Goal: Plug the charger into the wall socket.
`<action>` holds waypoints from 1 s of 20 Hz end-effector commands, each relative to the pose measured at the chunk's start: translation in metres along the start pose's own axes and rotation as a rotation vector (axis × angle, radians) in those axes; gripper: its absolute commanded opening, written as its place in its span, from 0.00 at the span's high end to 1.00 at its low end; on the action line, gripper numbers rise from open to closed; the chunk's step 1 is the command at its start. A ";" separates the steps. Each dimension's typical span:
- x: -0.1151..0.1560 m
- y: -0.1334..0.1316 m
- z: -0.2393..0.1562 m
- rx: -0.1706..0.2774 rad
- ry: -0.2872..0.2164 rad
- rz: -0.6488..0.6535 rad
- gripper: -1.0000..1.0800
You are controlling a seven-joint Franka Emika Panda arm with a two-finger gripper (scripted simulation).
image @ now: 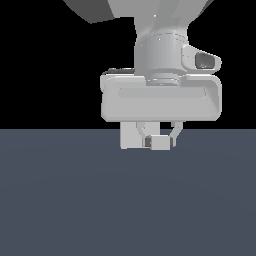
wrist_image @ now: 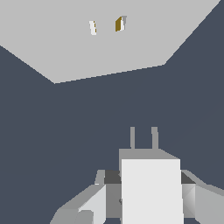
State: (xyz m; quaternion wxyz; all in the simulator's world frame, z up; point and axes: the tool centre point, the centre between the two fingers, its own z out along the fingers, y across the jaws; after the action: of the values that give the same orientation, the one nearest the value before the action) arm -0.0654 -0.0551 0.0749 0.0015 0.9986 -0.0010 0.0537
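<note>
Wrist view: tool (wrist_image: pixel 151 199) clamped on the charger (wrist_image: pixel 152 188), fingers on both sides, two prongs aimed toward the wall socket (wrist_image: pixel 105 43). Gap between prongs and panel, no contact. Socket's two holes show near the panel's centre. Exterior view: charger (image: pixel 161 143) held above the worktop (image: pixel 128 200).

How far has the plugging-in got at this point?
Done: the charger is clamped between the fingers of the gripper. In hand: its two prongs point toward the wall socket, but a clear gap separates them. Left: line the prongs up with the two holes and push in.
</note>
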 end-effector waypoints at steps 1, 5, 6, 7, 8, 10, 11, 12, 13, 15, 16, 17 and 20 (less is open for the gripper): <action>0.005 -0.002 -0.007 0.006 0.000 -0.055 1.00; 0.012 -0.005 -0.016 0.014 -0.001 -0.117 1.00; 0.013 -0.006 -0.017 0.015 -0.001 -0.129 1.00; 0.014 -0.007 -0.019 0.016 -0.001 -0.139 1.00; 0.015 -0.007 -0.020 0.018 -0.001 -0.148 1.00; 0.016 -0.008 -0.022 0.019 -0.001 -0.162 1.00; 0.016 -0.008 -0.022 0.020 -0.001 -0.167 1.00; 0.017 -0.009 -0.023 0.021 -0.001 -0.171 1.00; 0.017 -0.009 -0.023 0.021 -0.001 -0.173 1.00; 0.017 -0.009 -0.023 0.021 -0.001 -0.174 1.00; 0.017 -0.009 -0.023 0.021 -0.001 -0.174 1.00; 0.017 -0.009 -0.023 0.021 -0.001 -0.174 1.00; 0.018 -0.009 -0.023 0.021 -0.001 -0.173 1.00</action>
State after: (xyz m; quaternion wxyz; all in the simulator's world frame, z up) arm -0.0507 -0.0464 0.0994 -0.0043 0.9949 0.0856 0.0526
